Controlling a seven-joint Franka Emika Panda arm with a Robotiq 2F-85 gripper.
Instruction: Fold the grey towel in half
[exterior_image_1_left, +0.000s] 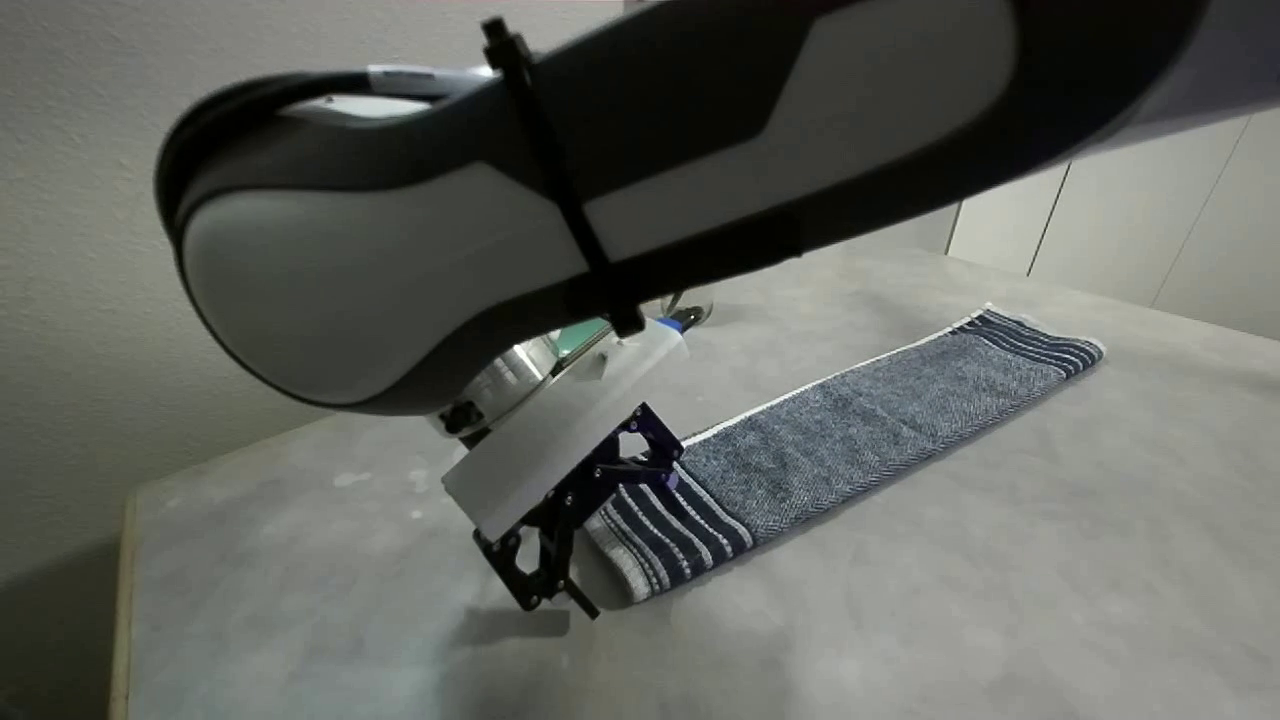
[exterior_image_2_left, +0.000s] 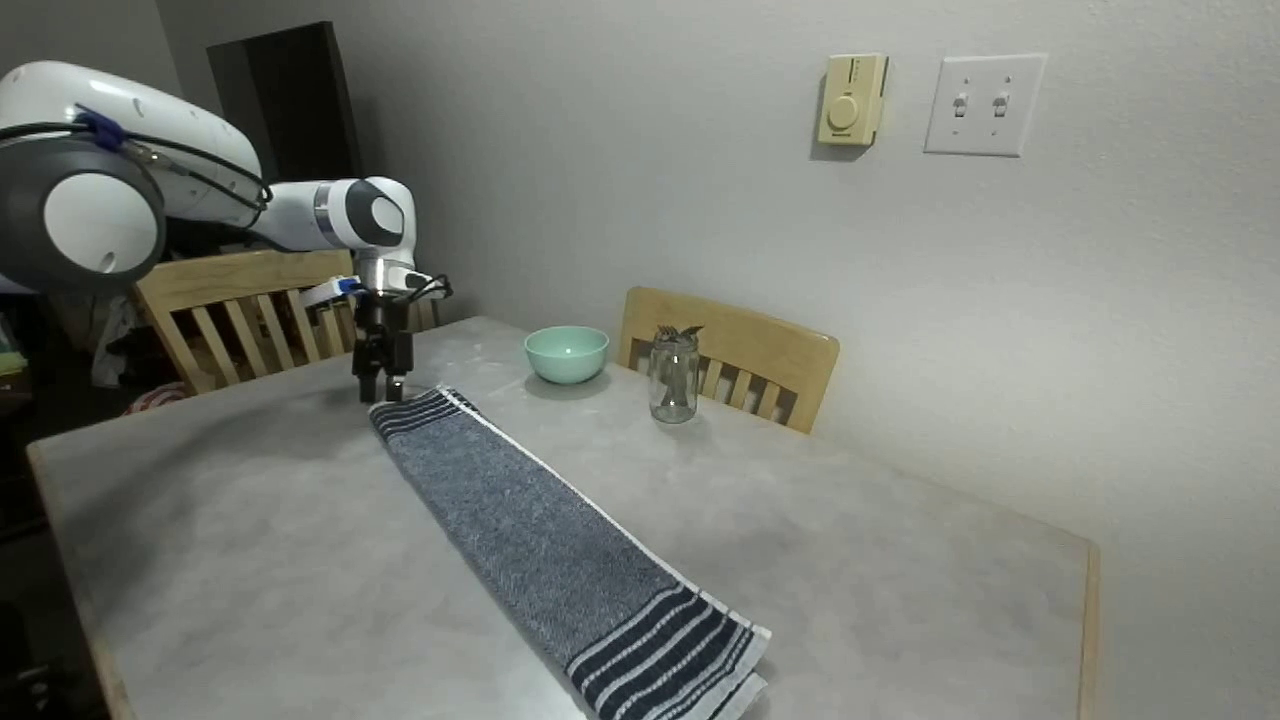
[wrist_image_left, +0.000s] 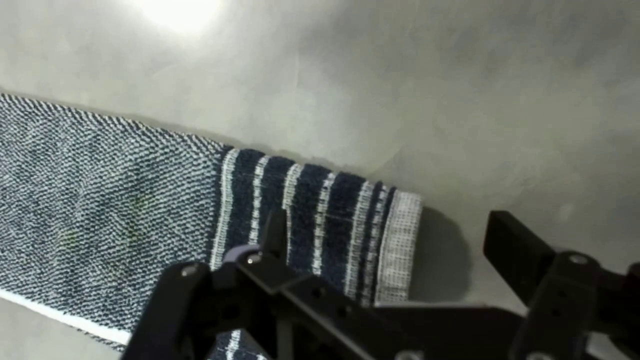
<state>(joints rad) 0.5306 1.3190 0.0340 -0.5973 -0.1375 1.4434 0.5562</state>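
Towel (wrist_image_left: 165, 205) outstretched, striped end below pincer (wrist_image_left: 388, 222); jaws spread wide, empty: one over stripes, other beyond hem.

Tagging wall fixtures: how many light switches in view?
2: left switch and right switch on one white wall plate in an exterior view. The arm could hide more.

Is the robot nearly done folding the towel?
Not yet. Done: the open gripper is at one end of the grey towel. In hand: probably lining up, one finger over the stripes, the other beyond the hem. Left: grip, lift and fold; the two striped ends lie far apart.
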